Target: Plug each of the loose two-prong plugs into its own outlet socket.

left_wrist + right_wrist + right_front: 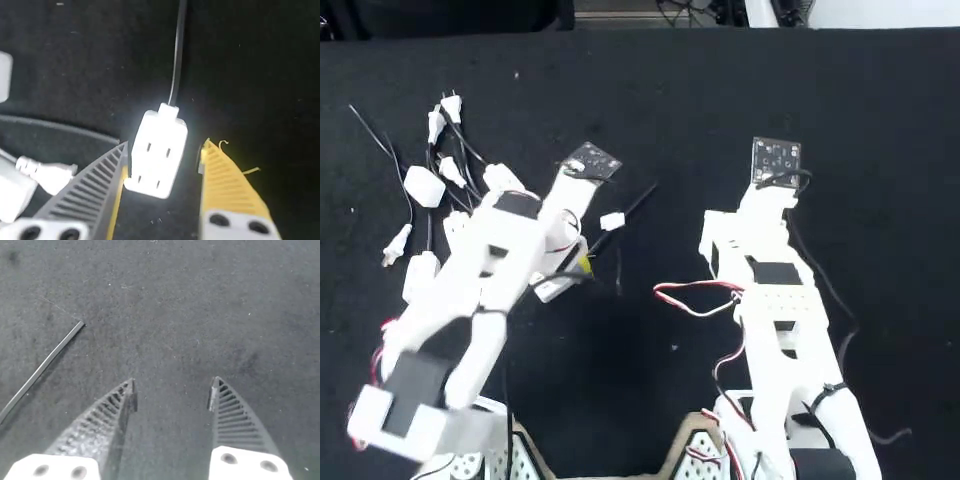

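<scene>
A white outlet block (pixel 157 157) with two pairs of slots lies on the black cloth, its black cord (pixel 177 55) running straight away from it. My left gripper (pixel 165 145) is open and straddles the block: the grey finger (pixel 95 185) is at one edge, the yellow finger (pixel 227 185) a little clear of the other. A white plug (pixel 45 172) lies beside the grey finger. In the high view the left gripper (pixel 575 272) sits right of a cluster of loose white plugs (pixel 445 130). My right gripper (pixel 172 392) hangs open over bare cloth.
Several white plugs, adapters (pixel 423 185) and thin black cords spread over the table's far left. A small white piece (pixel 612 220) lies on a black cord between the arms. A thin black cord (pixel 40 370) crosses the cloth near the right gripper. A red-and-white wire (pixel 695 295) loops off the right arm.
</scene>
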Robot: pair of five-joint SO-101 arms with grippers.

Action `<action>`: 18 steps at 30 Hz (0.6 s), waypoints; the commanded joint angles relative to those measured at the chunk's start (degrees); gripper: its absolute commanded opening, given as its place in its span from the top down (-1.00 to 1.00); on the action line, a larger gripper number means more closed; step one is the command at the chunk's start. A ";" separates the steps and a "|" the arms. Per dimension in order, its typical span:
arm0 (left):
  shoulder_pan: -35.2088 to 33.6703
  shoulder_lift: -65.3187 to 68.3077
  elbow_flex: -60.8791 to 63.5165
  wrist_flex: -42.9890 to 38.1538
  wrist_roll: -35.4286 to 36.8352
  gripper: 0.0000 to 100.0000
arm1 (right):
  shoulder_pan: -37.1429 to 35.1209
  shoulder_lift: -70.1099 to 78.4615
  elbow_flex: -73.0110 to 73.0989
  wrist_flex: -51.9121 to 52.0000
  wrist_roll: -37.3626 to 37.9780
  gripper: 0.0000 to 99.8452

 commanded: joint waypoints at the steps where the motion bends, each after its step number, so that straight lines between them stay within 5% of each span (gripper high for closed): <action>1: -1.54 7.30 -8.84 0.35 -1.32 0.54 | 0.79 -0.31 -2.07 -1.41 -0.44 0.54; 12: -17.01 12.92 -18.15 1.58 -1.32 0.54 | 0.79 -0.31 -2.07 -1.41 -0.44 0.54; 18: -20.97 12.92 -26.24 12.13 -1.23 0.54 | 0.79 -0.31 -2.07 -1.41 -0.44 0.54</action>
